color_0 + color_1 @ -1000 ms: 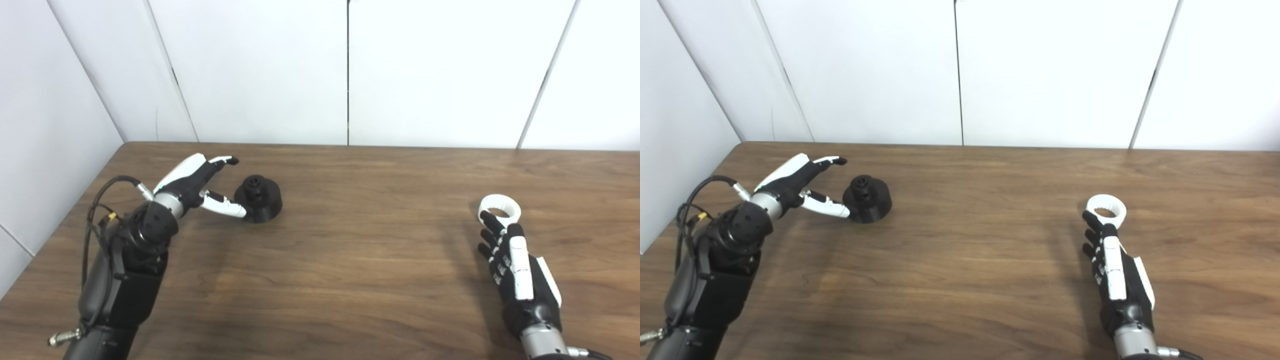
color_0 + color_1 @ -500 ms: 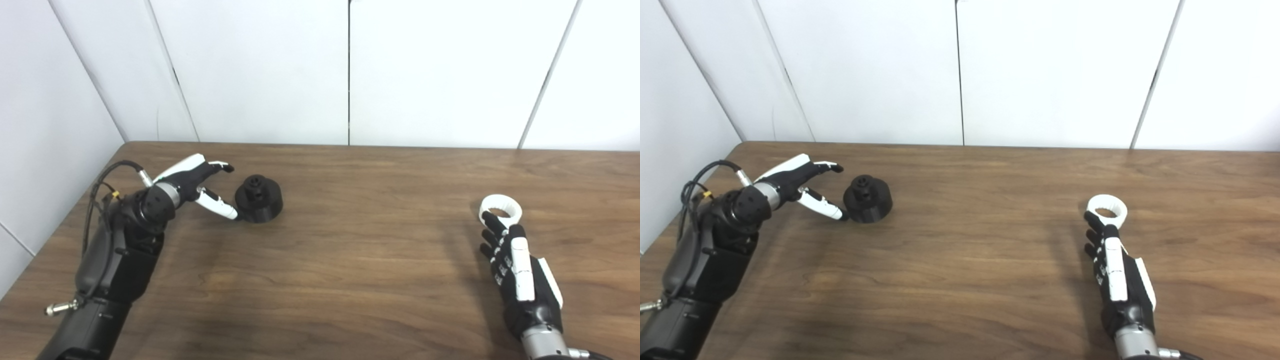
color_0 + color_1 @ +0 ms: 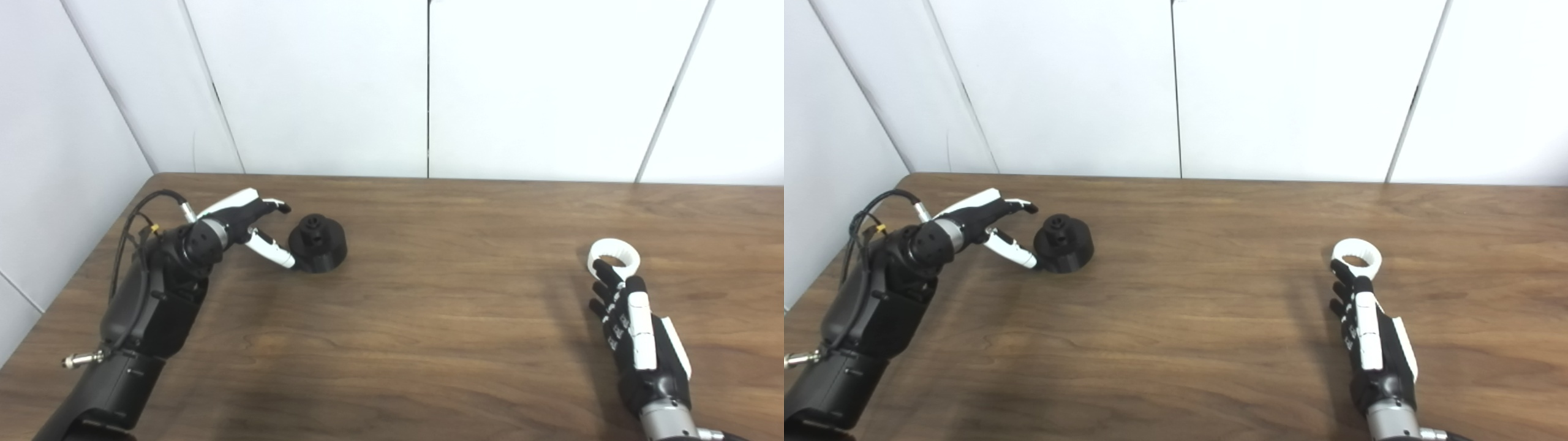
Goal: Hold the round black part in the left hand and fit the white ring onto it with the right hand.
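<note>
Left hand [image 3: 248,222] (spread) now nearer black part [image 3: 318,243].

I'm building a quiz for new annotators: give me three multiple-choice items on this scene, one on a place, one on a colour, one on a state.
1. Where does the black part sit?
A. Table's left side
B. Table's right side
C. In the right hand

2. What colour is the ring?
A. Red
B. White
C. Black

3. What is the left hand doing?
A. Lifting the black part
B. Holding the ring
C. Open beside the black part

Answers: 1 A, it rests on the table near the left hand. 2 B, white, just beyond the right hand. 3 C, fingers spread, nothing held.
</note>
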